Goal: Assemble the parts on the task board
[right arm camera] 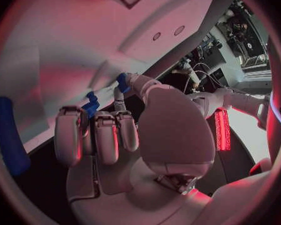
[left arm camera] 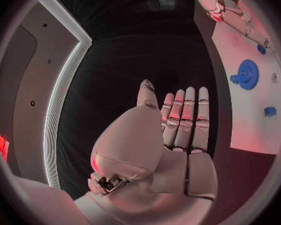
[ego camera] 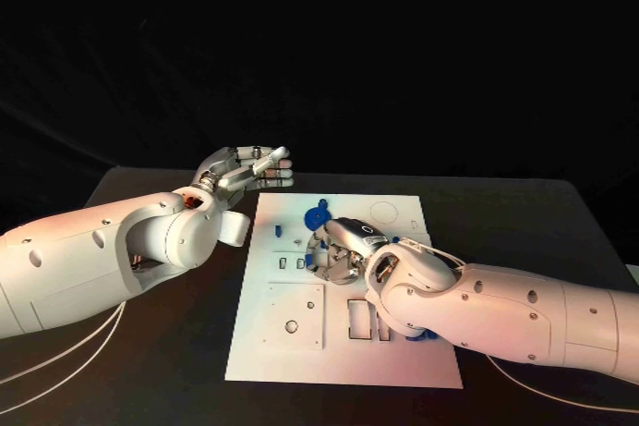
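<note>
**A:** How far along is the assembly?

**B:** Early to midway, by the look of it. On the white task board (ego camera: 267,352) at the table's centre, a blue gear (ego camera: 319,213) sits toward the far edge and a small blue piece (ego camera: 279,230) lies near the left side. Several cut-outs on the near half stand open, so most fitting seems left to do.

**A:** And the hands?

**B:** The right hand (ego camera: 343,250) is down over the middle of the board, fingers curled. The left hand (ego camera: 247,172) hovers off the board's far-left corner, holding nothing.

**A:** Does one camera tell more than another?

**B:** The right wrist view shows small blue parts (right arm camera: 90,105) at the fingertips (right arm camera: 120,101) of the right hand (right arm camera: 122,135), pressed toward the board; whether they are pinched or only touched, I cannot tell. The left wrist view shows the left hand (left arm camera: 172,135) flat, fingers straight and side by side, with the gear (left arm camera: 245,75) and another blue piece (left arm camera: 270,112) on the board beyond.
</note>
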Controlling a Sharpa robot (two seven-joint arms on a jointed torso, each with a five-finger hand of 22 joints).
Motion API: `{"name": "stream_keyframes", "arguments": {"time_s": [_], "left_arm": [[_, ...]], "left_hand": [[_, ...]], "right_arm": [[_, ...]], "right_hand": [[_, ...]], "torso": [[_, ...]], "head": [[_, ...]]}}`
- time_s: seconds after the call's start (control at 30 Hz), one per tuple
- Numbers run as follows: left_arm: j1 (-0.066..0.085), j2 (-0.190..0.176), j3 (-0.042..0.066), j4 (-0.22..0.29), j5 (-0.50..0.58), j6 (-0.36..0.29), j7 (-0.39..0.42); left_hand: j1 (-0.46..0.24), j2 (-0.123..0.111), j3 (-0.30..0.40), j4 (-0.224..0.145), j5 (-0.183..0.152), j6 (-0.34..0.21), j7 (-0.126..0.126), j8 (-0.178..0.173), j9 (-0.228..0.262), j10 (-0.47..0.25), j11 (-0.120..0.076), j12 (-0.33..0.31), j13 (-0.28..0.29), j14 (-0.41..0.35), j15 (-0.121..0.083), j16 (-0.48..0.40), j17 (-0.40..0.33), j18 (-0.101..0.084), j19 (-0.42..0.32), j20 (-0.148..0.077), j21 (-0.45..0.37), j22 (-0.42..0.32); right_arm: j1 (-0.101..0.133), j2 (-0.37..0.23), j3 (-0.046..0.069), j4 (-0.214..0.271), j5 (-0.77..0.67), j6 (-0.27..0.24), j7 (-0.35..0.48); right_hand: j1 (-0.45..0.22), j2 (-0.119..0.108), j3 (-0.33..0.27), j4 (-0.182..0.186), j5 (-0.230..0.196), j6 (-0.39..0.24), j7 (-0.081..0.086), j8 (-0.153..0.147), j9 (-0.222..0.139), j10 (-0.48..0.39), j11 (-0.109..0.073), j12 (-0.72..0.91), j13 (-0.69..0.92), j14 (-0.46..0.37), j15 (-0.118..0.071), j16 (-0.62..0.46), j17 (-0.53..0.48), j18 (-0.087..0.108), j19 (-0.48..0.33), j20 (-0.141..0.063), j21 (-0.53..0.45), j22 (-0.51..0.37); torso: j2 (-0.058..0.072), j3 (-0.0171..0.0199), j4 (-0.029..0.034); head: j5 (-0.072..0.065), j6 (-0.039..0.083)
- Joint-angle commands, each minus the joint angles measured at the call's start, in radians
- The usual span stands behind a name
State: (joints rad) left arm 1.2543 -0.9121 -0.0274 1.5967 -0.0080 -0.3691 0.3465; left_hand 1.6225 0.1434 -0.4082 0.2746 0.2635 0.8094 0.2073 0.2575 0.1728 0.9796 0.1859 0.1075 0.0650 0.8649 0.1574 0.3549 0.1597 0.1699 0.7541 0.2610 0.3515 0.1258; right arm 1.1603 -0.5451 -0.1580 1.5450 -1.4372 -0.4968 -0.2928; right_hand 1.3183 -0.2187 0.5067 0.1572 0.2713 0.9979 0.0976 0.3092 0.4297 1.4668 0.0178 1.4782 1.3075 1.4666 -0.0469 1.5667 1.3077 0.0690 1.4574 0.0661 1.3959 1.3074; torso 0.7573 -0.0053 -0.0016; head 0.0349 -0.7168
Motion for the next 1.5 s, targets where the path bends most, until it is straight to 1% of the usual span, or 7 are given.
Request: {"name": "stream_keyframes", "arguments": {"time_s": [0.03, 0.4, 0.83, 1.17, 1.23, 1.33, 1.5], "left_arm": [[0.001, 0.001, 0.001, 0.002, 0.003, 0.019, 0.003], [0.001, -0.002, 0.001, 0.003, 0.003, 0.02, 0.0], [0.001, -0.004, 0.001, 0.003, 0.003, 0.021, -0.001], [0.001, -0.006, 0.001, 0.003, 0.003, 0.02, -0.004], [0.001, -0.006, 0.001, 0.002, 0.003, 0.019, -0.005], [0.001, -0.005, 0.001, 0.002, 0.003, 0.019, -0.005], [0.001, -0.005, 0.001, 0.001, 0.003, 0.02, -0.005]], "left_hand": [[-0.003, 0.007, -0.006, -0.002, 0.003, -0.006, 0.022, -0.006, 0.001, 0.002, 0.008, -0.007, 0.002, -0.008, 0.001, -0.006, 0.001, 0.01, 0.001, 0.004, -0.005, -0.001], [-0.003, 0.007, -0.006, -0.002, 0.003, -0.006, 0.022, -0.006, 0.001, 0.002, 0.008, -0.007, 0.002, -0.008, 0.001, -0.006, 0.001, 0.01, 0.001, 0.004, -0.005, -0.001], [-0.003, 0.007, -0.006, -0.002, 0.003, -0.006, 0.022, -0.006, 0.001, 0.002, 0.008, -0.007, 0.002, -0.008, 0.001, -0.006, 0.001, 0.01, 0.001, 0.004, -0.005, -0.001], [-0.003, 0.007, -0.006, -0.002, 0.003, -0.006, 0.022, -0.006, 0.001, 0.002, 0.008, -0.007, 0.002, -0.008, 0.001, -0.006, 0.001, 0.01, 0.001, 0.004, -0.005, -0.001], [-0.004, 0.009, -0.01, -0.001, 0.004, -0.007, 0.022, -0.006, 0.002, 0.002, 0.008, -0.009, 0.002, -0.008, 0.001, -0.008, 0.002, 0.01, 0.001, 0.004, -0.005, -0.002], [-0.004, 0.009, -0.01, -0.001, 0.004, -0.007, 0.022, -0.006, 0.002, 0.002, 0.008, -0.009, 0.002, -0.008, 0.001, -0.008, 0.002, 0.01, 0.001, 0.004, -0.005, -0.002], [-0.004, 0.009, -0.01, -0.001, 0.004, -0.007, 0.022, -0.006, 0.002, 0.002, 0.008, -0.009, 0.002, -0.008, 0.001, -0.008, 0.002, 0.01, 0.001, 0.004, -0.005, -0.002]], "right_arm": [[-0.002, 0.001, -0.001, 0.002, -0.028, 0.028, -0.015], [-0.002, 0.001, -0.001, 0.001, -0.039, 0.045, -0.022], [-0.002, 0.006, -0.001, -0.003, -0.047, 0.046, -0.025], [-0.002, 0.006, -0.001, -0.004, -0.045, 0.047, -0.01], [-0.002, 0.007, -0.001, -0.004, -0.042, 0.045, -0.003], [-0.002, 0.008, -0.001, -0.004, -0.04, 0.041, 0.003], [-0.002, 0.007, -0.001, -0.003, -0.039, 0.032, 0.007]], "right_hand": [[-0.013, 0.003, 0.005, 0.0, 0.002, 0.011, -0.009, 0.003, 0.008, 0.028, -0.006, -0.001, 0.145, 0.104, -0.005, 0.004, 0.263, -0.016, -0.002, -0.008, -0.003, 0.107], [-0.039, -0.02, -0.006, 0.003, 0.003, -0.003, -0.003, -0.007, 0.007, 0.019, -0.002, -0.011, 0.133, 0.104, -0.002, 0.004, 0.263, -0.014, -0.007, -0.007, -0.012, 0.101], [-0.046, -0.032, -0.014, -0.001, 0.003, -0.025, 0.005, -0.023, 0.004, 0.009, 0.005, -0.023, 0.12, 0.104, 0.003, 0.003, 0.26, -0.012, -0.013, -0.003, -0.023, 0.094], [-0.057, -0.05, -0.039, -0.004, -0.004, -0.069, 0.023, -0.054, -0.006, -0.007, 0.021, -0.04, 0.101, 0.102, 0.017, 0.002, 0.255, -0.008, -0.022, 0.009, -0.041, 0.083], [-0.072, -0.048, -0.088, 0.008, -0.067, -0.087, 0.028, -0.066, -0.011, -0.008, 0.027, -0.041, 0.101, 0.104, 0.023, 0.004, 0.262, -0.008, -0.021, 0.017, -0.043, 0.084], [-0.071, -0.043, -0.139, 0.02, -0.091, -0.092, 0.029, -0.07, -0.013, -0.009, 0.028, -0.041, 0.101, 0.104, 0.025, 0.004, 0.263, -0.008, -0.019, 0.019, -0.042, 0.086], [-0.027, -0.007, -0.272, 0.059, -0.145, -0.106, 0.032, -0.078, -0.02, -0.011, 0.031, -0.042, 0.1, 0.104, 0.028, 0.004, 0.263, -0.007, -0.019, 0.021, -0.048, 0.088]], "torso": [[-0.001, -0.0011, 0.0002], [-0.001, -0.0016, 0.0007], [-0.001, -0.0011, 0.0008], [-0.001, -0.0012, 0.0003], [0.0, -0.0009, 0.0004], [-0.001, -0.0007, 0.0004], [0.0, -0.0007, 0.001]], "head": [[0.0, -0.002], [0.005, -0.006], [0.009, -0.008], [0.01, -0.007], [0.011, -0.007], [0.011, -0.007], [0.011, -0.006]]}}
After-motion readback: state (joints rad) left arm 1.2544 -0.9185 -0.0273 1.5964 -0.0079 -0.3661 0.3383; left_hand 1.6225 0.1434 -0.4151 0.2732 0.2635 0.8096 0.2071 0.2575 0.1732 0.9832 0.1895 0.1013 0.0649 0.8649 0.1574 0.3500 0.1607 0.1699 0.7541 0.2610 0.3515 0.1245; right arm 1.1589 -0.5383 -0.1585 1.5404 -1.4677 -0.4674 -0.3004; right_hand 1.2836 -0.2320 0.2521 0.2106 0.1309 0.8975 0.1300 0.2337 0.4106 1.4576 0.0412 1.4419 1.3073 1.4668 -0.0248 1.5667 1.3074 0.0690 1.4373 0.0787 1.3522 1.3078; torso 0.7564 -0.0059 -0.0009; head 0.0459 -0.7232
